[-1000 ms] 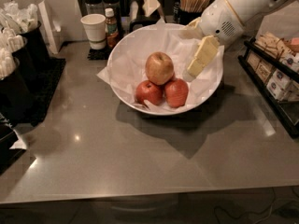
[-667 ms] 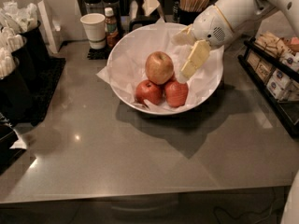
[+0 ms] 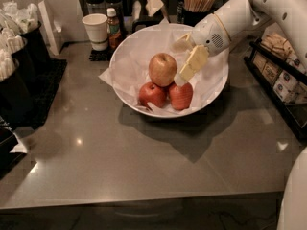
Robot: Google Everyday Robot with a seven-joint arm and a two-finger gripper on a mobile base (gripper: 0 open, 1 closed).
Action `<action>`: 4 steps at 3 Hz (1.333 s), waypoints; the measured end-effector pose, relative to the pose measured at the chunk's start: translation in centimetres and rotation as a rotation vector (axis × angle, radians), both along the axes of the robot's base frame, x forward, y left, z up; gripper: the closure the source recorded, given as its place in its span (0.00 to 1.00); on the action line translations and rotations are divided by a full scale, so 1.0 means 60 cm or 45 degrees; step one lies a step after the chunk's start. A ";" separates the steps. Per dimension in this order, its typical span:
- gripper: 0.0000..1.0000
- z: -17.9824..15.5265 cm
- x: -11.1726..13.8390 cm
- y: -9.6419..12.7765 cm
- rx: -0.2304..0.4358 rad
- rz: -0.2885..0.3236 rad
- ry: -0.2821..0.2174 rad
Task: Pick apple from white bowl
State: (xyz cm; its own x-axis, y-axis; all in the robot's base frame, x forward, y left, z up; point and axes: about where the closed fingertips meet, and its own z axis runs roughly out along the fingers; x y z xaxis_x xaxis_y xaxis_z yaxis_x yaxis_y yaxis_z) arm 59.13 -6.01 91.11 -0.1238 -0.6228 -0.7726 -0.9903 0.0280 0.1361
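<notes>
The apple (image 3: 162,69), large and yellowish-tan with a red-orange blush, sits in the white bowl (image 3: 125,51), which is lined with crumpled white paper. It rests on top of and behind two smaller red apples (image 3: 152,94) (image 3: 181,95). My gripper (image 3: 177,63) reaches into the bowl from the right, just right of the apple. It is open, with pale fingers (image 3: 193,63) spread; the near finger hangs over the right red apple. It holds nothing.
A white paper cup (image 3: 95,30) and a small bottle (image 3: 113,28) stand behind the bowl on the left. A holder of stir sticks (image 3: 198,0) is at the back. A black rack of packets (image 3: 280,71) lines the right edge, and dark bins (image 3: 19,75) the left.
My gripper has moved left and a little lower into the bowl, closer to the large apple. The apples have not moved.
</notes>
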 end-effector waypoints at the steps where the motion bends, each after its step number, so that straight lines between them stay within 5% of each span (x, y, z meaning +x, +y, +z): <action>1: 0.00 0.000 0.000 0.001 0.002 0.000 0.000; 3: 0.00 -0.027 0.000 0.070 0.160 0.148 0.022; 4: 0.19 -0.027 0.001 0.072 0.162 0.149 0.022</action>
